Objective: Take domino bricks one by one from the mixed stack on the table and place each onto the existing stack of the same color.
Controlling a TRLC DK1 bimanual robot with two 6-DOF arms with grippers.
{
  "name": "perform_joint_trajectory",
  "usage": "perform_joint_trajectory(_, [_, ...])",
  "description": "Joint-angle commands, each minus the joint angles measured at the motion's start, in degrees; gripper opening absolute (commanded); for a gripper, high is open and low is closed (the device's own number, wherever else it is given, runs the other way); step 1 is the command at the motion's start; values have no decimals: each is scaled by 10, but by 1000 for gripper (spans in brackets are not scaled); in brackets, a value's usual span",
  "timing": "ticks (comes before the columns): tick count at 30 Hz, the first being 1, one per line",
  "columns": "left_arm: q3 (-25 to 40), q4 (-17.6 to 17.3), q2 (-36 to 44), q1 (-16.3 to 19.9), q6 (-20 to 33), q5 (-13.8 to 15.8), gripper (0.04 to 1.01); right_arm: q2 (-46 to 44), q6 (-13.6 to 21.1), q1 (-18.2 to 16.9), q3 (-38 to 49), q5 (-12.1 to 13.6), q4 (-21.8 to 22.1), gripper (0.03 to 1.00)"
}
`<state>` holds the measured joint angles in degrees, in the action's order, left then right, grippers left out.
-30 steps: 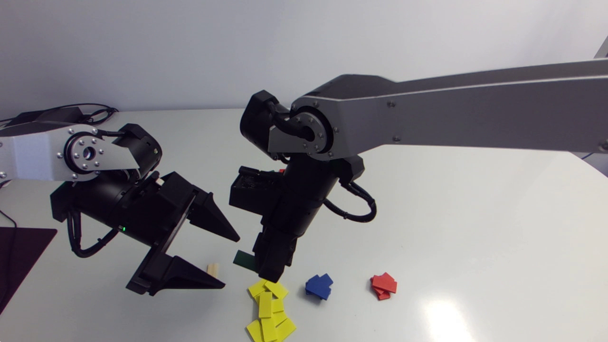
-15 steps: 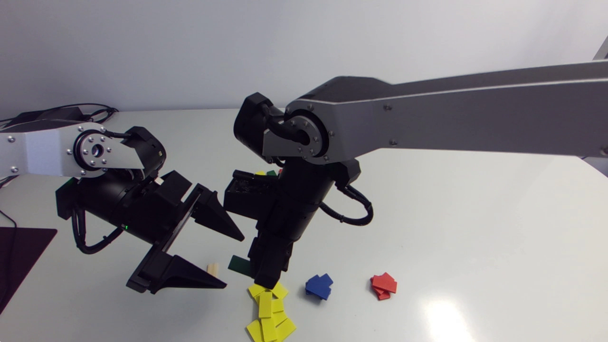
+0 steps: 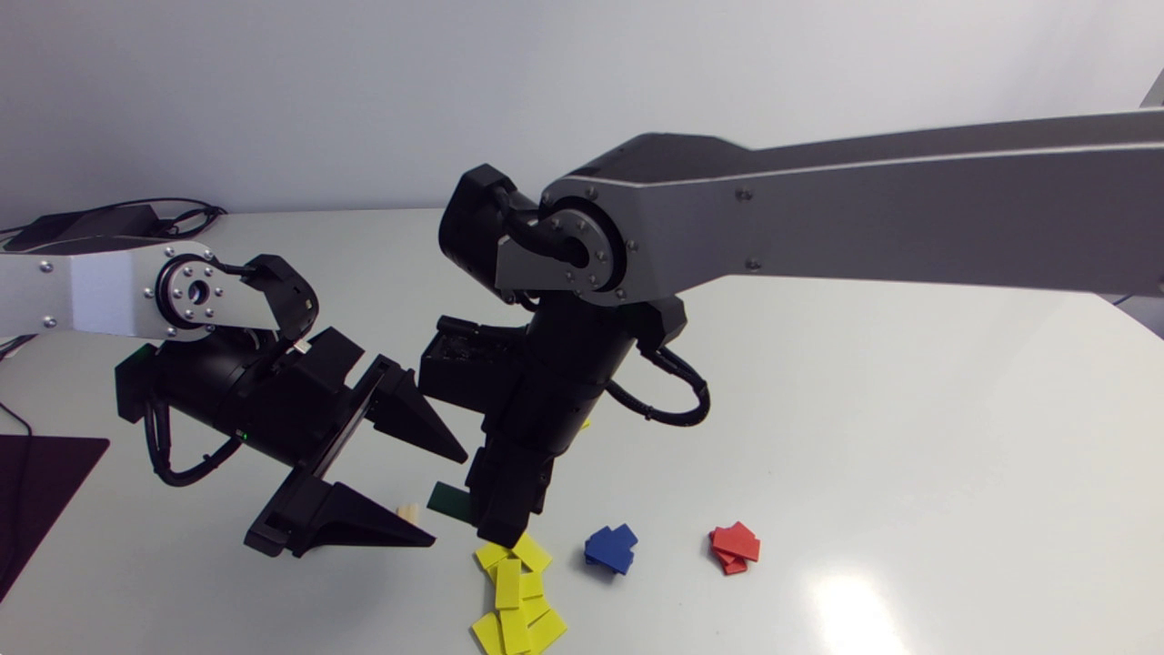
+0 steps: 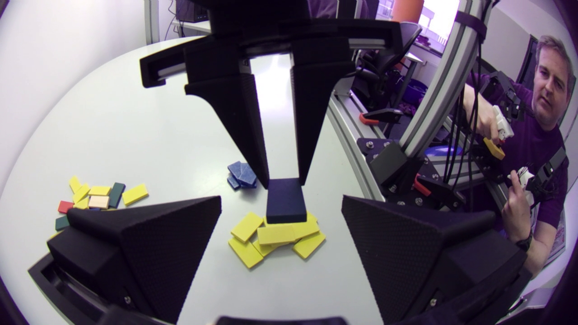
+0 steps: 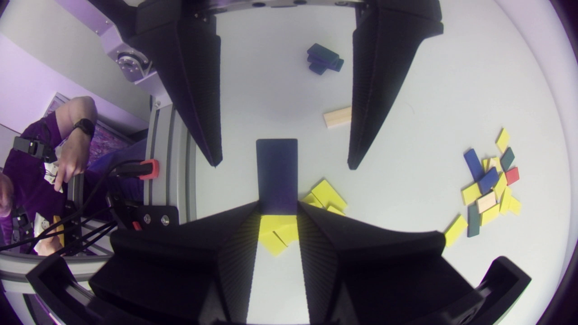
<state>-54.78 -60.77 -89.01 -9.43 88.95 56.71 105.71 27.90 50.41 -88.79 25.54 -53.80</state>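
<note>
One dark green brick point(image 3: 446, 499) is clamped in my right jaws above the yellow bricks point(image 3: 515, 596); left jaws apart.

The right arm point(image 3: 864, 209) comes in over the bench point(image 3: 909, 409) from its right edge. The right claw point(image 3: 503, 532) slants down, pinching a green brick point(image 3: 445, 498) that sticks out sideways just above the far end of the yellow pile point(image 3: 515, 596). The blue pile point(image 3: 611, 549) and the red pile point(image 3: 735, 549) lie apart from it, toward the right edge, in a row near the front edge. The left claw point(image 3: 447, 503) hangs spread wide, with a wooden brick point(image 3: 406, 512) lying just beside its lower finger
</note>
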Motion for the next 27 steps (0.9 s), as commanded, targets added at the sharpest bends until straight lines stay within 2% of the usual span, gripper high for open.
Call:
perform_joint_trajectory(1, [-20, -15, -17, 5, 28, 15, 923, -5, -5, 1, -16, 4, -7, 205])
perform_joint_trajectory(6, [-27, -20, -26, 6, 35, 18, 921, -2, -4, 1, -16, 4, -7, 205])
perform_joint_trajectory(10, [-34, -23, -32, 6, 36, 24, 866, -1, -3, -1, -19, 4, -7, 205])
perform_joint_trajectory(17, [-43, -35, -43, 6, 43, 30, 613, -2, -3, -1, -23, 4, -9, 205])
perform_joint_trajectory(21, [-47, -58, -49, 9, 69, 30, 593, -4, -4, -1, -26, 4, -13, 205])
perform_joint_trajectory(24, [-51, -73, -53, 12, 81, 30, 469, -4, -4, 0, -25, 4, -14, 205])
perform_joint_trajectory(27, [-53, -89, -56, 13, 96, 31, 420, -5, -5, 1, -24, 4, -14, 205])
